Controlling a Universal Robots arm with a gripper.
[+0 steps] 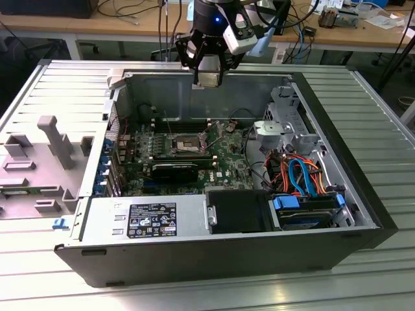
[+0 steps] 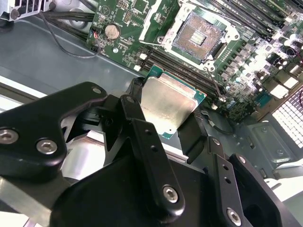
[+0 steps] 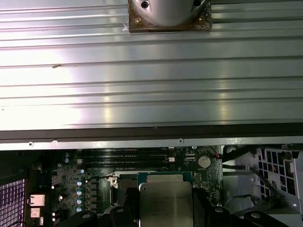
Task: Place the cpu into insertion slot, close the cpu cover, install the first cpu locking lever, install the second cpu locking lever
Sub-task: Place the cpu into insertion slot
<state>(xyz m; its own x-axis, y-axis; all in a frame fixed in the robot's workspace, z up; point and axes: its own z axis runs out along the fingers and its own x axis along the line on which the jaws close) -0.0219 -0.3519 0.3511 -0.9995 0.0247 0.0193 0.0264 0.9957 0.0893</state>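
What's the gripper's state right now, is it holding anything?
Gripper: shut on the cpu, held in the air above the motherboard; the insertion slot is empty.

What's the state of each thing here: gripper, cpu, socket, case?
gripper, jaws shut on the cpu, raised above the open case.
cpu, gripped by its edges, metal top showing, not yet in the slot.
insertion slot, empty, contacts exposed, nothing covering them.
computer case, lying on its side, side panel off.
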